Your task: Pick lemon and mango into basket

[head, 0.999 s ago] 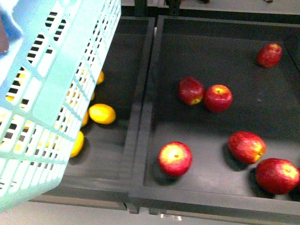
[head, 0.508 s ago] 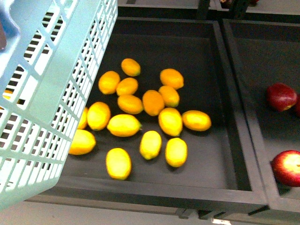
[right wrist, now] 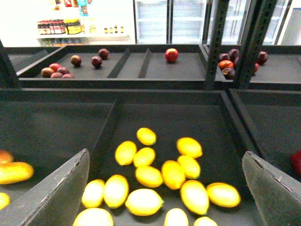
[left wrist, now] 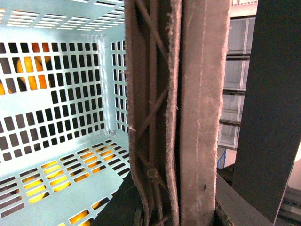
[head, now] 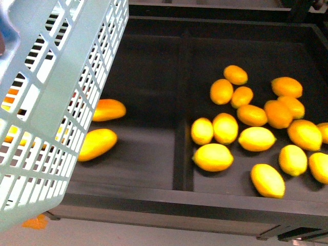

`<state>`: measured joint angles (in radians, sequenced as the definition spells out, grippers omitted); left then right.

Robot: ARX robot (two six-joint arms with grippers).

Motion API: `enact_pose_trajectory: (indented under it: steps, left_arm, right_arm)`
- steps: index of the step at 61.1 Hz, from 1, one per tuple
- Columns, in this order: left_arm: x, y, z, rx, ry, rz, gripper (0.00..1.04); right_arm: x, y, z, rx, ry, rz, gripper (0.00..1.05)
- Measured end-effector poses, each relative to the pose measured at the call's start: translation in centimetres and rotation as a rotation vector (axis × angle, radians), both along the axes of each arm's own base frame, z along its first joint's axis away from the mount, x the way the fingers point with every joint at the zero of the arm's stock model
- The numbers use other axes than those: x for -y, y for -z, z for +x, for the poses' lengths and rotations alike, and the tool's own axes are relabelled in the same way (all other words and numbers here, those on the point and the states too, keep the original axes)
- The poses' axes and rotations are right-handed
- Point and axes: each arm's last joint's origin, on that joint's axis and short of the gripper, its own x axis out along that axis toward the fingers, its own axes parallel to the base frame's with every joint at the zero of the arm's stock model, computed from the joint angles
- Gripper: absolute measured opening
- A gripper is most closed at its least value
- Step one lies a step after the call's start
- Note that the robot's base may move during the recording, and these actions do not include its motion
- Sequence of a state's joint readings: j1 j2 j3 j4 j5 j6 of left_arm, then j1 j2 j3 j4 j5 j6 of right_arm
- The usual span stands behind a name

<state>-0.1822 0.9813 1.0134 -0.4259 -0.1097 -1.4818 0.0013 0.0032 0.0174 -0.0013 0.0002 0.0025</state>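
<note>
The light teal basket (head: 56,102) hangs tilted across the left of the front view. Its slotted inside (left wrist: 61,108) holds no fruit. My left gripper (left wrist: 176,205) is shut on its brown ribbed handle (left wrist: 155,117). Several lemons (head: 212,156) lie in the right compartment of a black tray. Two mangoes (head: 97,143) lie in the left compartment, partly behind the basket's edge. My right gripper (right wrist: 167,197) hovers open above the lemons (right wrist: 143,201), with nothing between its fingers (right wrist: 56,193). One mango (right wrist: 14,172) shows off to one side there.
A raised divider (head: 183,128) separates mangoes from lemons, and the tray's front rim (head: 179,207) runs along the near edge. A rear shelf (right wrist: 155,66) carries red and dark fruits (right wrist: 171,54). Dark upright posts (right wrist: 216,42) stand beside it. Something orange (head: 36,221) lies below the basket.
The front view has swung left along the trays. The red apples have gone out of view, the lemons have slid to the right, and the mangoes have come into view. The basket keeps its place in the picture.
</note>
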Motion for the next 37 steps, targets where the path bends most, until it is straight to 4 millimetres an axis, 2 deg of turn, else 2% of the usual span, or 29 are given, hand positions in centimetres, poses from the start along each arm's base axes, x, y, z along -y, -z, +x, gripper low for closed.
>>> enact_pose_trajectory:
  steps: [21, 23, 28, 32, 37]
  left_arm:
    - [-0.1, 0.2, 0.1, -0.016, 0.010, 0.017, 0.19]
    - [-0.1, 0.2, 0.2, -0.054, 0.045, 0.050, 0.19]
    - [0.4, -0.2, 0.9, -0.075, 0.219, 0.260, 0.19]
    - [1.9, -0.2, 2.5, -0.049, 0.397, 0.426, 0.19]
    - [3.6, 0.5, 4.4, -0.051, 0.509, 0.521, 0.19]
  right_arm:
    - [0.0, 0.0, 0.0, 0.000, -0.004, 0.000, 0.96]
    - [0.0, 0.0, 0.0, 0.000, -0.003, 0.000, 0.96]
    - [0.0, 0.0, 0.0, 0.000, -0.003, 0.000, 0.96]
    - [0.0, 0.0, 0.0, 0.000, -0.003, 0.000, 0.96]
    - [0.0, 0.0, 0.0, 0.000, -0.003, 0.000, 0.96]
